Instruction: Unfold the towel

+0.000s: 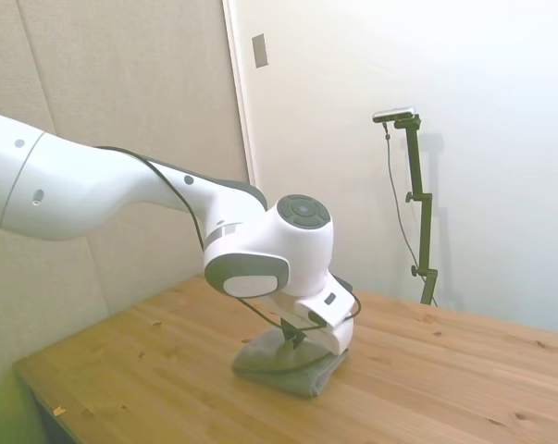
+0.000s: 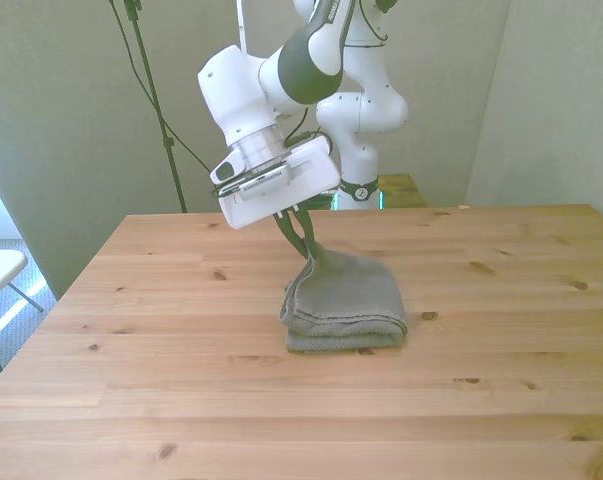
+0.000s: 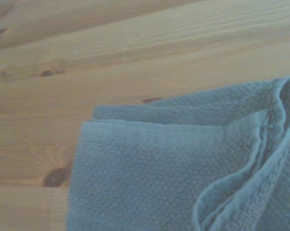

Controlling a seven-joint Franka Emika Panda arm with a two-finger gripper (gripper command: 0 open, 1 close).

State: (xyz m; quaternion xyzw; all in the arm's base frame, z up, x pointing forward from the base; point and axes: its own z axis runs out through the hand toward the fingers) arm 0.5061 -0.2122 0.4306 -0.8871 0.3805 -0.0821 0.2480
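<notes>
The towel [image 2: 346, 300] is a small grey terry cloth lying folded in layers near the middle of the wooden table [image 2: 161, 340]. In the side view the towel [image 1: 283, 363] sits right under the wrist. My gripper [image 2: 306, 243] reaches down onto the towel's far corner on the front view's left. Its dark fingers are closed together on that corner, which is pulled up into a small peak. The rest of the cloth stays flat on the wood. The wrist view shows the towel [image 3: 173, 178] from close by, with stacked edges and a raised fold.
Bare wood surrounds the towel on every side. The table runs on past the bottom of the front view, and its left edge [image 2: 51, 300] drops off to the floor. A plain wall [image 1: 501, 111] stands behind the table.
</notes>
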